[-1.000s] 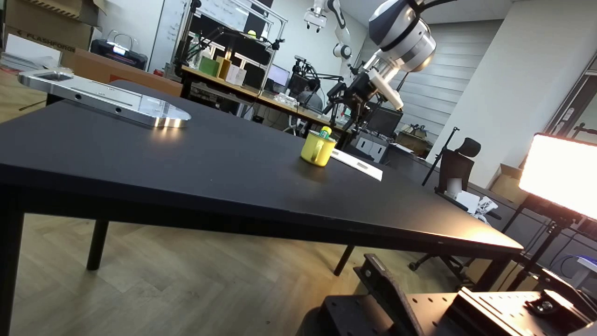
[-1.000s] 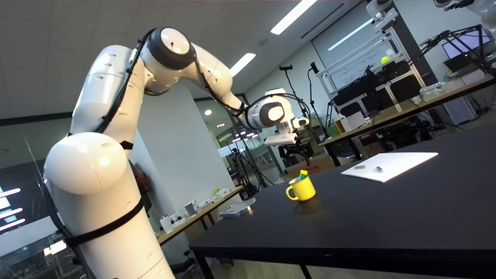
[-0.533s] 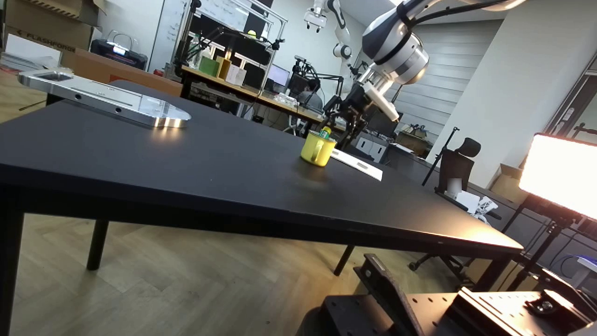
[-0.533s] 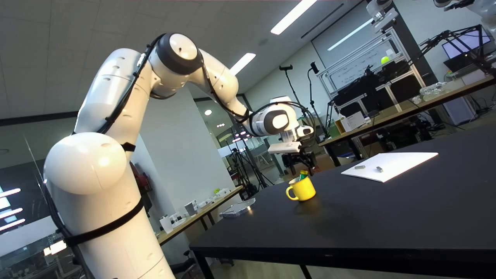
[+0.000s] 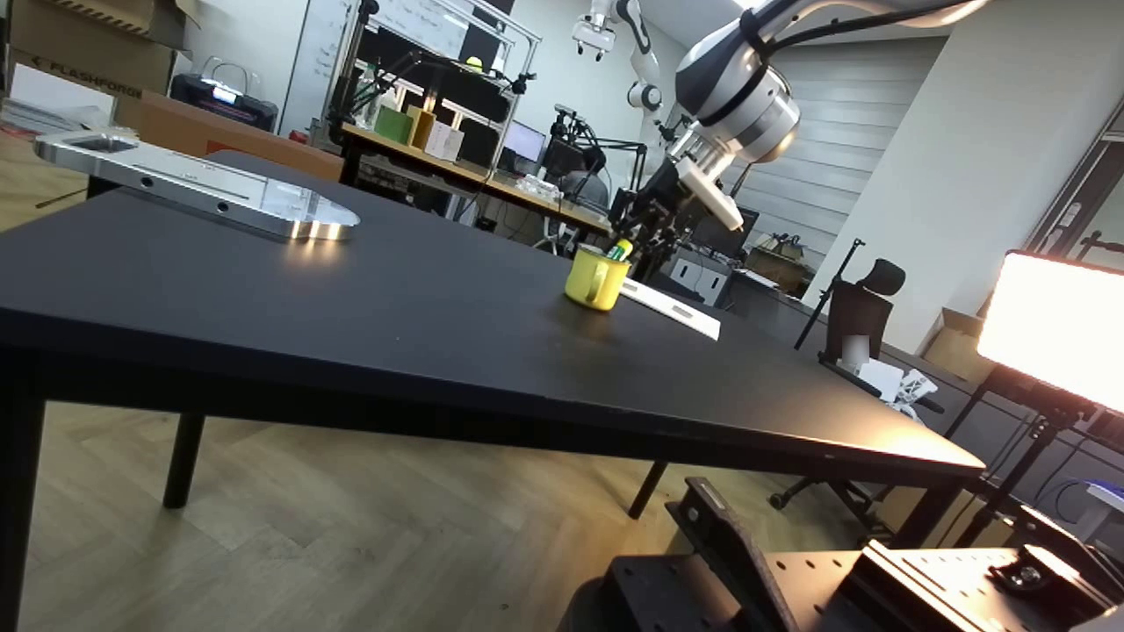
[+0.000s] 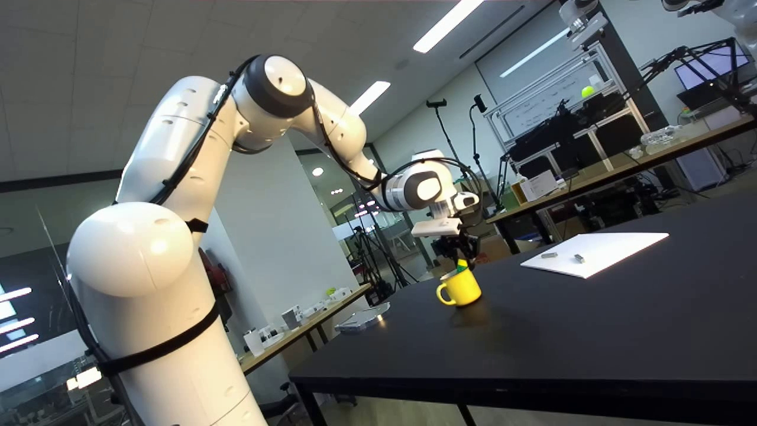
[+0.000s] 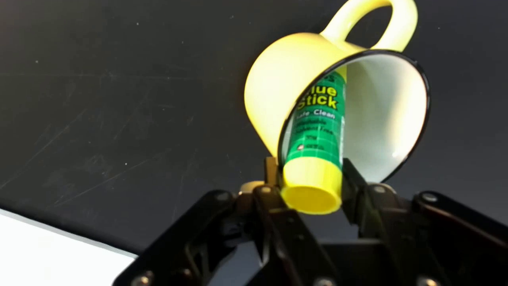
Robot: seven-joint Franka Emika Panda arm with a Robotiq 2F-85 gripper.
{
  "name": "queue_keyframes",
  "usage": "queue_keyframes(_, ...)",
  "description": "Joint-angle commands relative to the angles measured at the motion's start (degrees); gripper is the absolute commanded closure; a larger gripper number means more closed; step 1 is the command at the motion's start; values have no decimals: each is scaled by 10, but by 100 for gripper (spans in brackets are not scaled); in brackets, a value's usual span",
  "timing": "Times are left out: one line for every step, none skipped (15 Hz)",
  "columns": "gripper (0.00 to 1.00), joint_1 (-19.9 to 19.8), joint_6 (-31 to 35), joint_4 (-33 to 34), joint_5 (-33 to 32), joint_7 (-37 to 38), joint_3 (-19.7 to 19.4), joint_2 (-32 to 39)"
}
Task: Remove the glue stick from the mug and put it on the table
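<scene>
Black two-finger gripper (image 7: 310,172) now pinches the cylindrical green glue stick (image 7: 317,131); fingers (image 7: 352,180) were spread half a second ago and the stick leaned less. Long axis slants: yellow end (image 7: 313,198) up between the fingers, other end down inside the yellow black-rimmed mug (image 7: 285,87), on the flat black table (image 7: 99,99). Label lettering (image 7: 317,101) readable in wrist view only; silver metal plate (image 5: 193,173) only in both exterior views.

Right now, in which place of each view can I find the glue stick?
In an exterior view: glue stick just right of centre, above middle.
In an exterior view: glue stick right of centre, below middle.
In the wrist view: glue stick right of centre.
Shared landmark: the yellow mug it sticks out of.
</scene>
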Motion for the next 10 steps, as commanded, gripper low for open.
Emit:
queue_keyframes(86, -5, 5, 7, -16, 2, 8, -2)
queue_keyframes(88, -4, 4, 6, -20, 3, 8, -3)
queue_keyframes(88, -4, 4, 6, -24, 5, 8, -3)
queue_keyframes(88, -5, 2, 6, -25, 5, 8, -4)
queue_keyframes(38, -5, -1, 6, -27, 6, 8, -4)
queue_keyframes(37, -6, -3, 7, -30, 6, 7, -4)
queue_keyframes(32, -7, -8, 9, -32, 7, 7, -5)
queue_keyframes(24, -6, -13, 10, -35, 9, 6, -5)
queue_keyframes(19, -7, -17, 12, -34, 8, 7, -6)
queue_keyframes(12, -7, -20, 13, -34, 8, 6, -7)
